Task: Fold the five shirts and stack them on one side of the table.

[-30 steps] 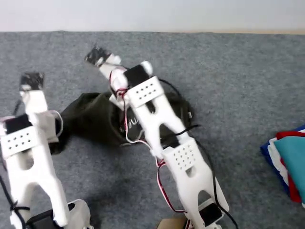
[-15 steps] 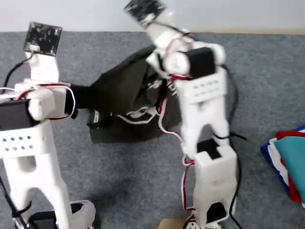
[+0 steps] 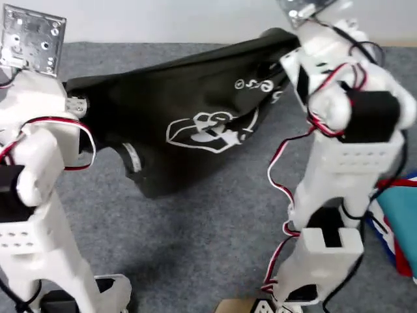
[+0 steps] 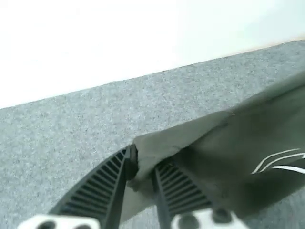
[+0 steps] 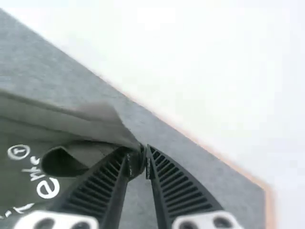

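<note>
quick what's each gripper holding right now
Left gripper: shut on a corner of the dark shirt.
Right gripper: shut on another edge of the same dark shirt.

A dark shirt [image 3: 189, 111] with a white print hangs stretched in the air between the left arm [image 3: 39, 163] and the right arm [image 3: 345, 137], above the far half of the grey table [image 3: 195, 248]. Folded shirts [image 3: 399, 218] lie stacked at the table's right edge.
</note>
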`<state>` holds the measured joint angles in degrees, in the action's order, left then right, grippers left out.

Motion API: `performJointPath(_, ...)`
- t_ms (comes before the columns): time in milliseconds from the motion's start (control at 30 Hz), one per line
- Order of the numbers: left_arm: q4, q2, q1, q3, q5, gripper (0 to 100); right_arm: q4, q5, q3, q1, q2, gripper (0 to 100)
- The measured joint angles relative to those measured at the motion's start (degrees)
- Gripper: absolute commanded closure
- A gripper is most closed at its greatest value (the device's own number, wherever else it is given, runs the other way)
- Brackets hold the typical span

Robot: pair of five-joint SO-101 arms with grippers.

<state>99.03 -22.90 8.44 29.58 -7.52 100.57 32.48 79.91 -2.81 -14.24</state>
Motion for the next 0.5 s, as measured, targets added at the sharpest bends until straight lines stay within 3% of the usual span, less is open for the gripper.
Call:
performJointPath(233, 0.4, -2.1, -0.2, 4.5, 0.1, 100, 0.0, 4.8, 1.2, 4.6, 1.6, 98.7)
performJointPath(500, 0.4, -8.6, -5.1, 9.8, 0.0, 100, 0.0, 6.2, 1.8, 5.5, 7.4, 98.7)
